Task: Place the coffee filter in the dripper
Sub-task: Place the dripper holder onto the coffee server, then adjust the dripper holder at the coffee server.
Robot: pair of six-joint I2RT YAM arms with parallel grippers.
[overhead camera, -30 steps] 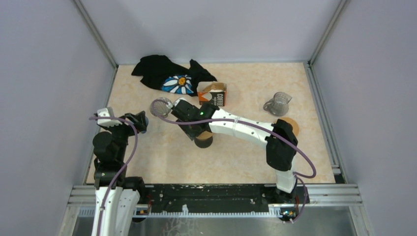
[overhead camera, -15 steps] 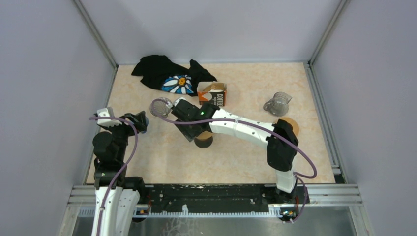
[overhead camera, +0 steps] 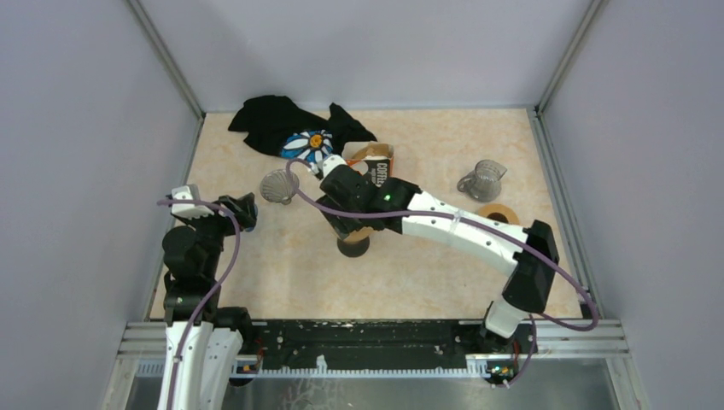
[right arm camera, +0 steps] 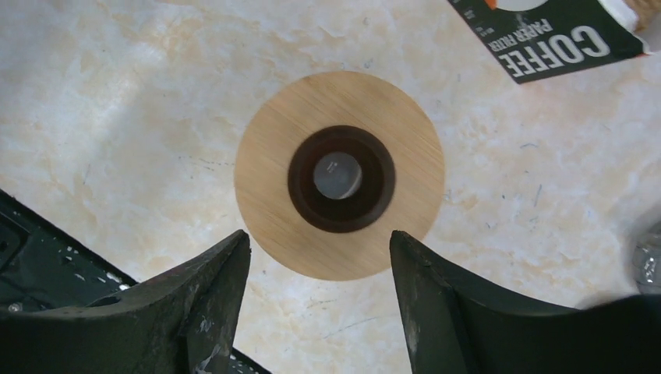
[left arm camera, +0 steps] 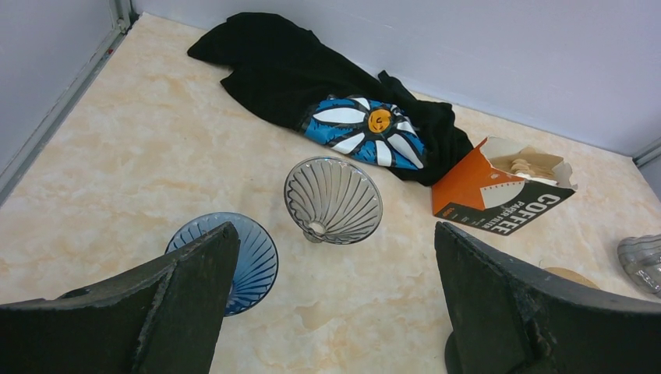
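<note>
The paper coffee filters (left arm camera: 531,165) lie stacked in an open orange and black box (left arm camera: 487,199), which in the top view (overhead camera: 378,160) sits just behind my right wrist. A clear ribbed dripper (left arm camera: 334,199) stands on the table left of centre (overhead camera: 277,185). Close by my left finger is a blue one (left arm camera: 248,261). My left gripper (left arm camera: 334,238) hangs open and empty, facing both drippers. My right gripper (right arm camera: 319,238) is open and empty above a round wooden disc with a dark collar (right arm camera: 269,156), right of the clear dripper (overhead camera: 353,248).
A black cloth with a daisy print (overhead camera: 294,128) lies at the back left. A clear glass vessel (overhead camera: 482,179) and a second wooden disc (overhead camera: 498,212) sit at the right. Grey walls and metal rails bound the table.
My right gripper has opened wider and risen from the wooden disc below it, which now stands alone. The right elbow has swung outward. The left arm has barely moved.
</note>
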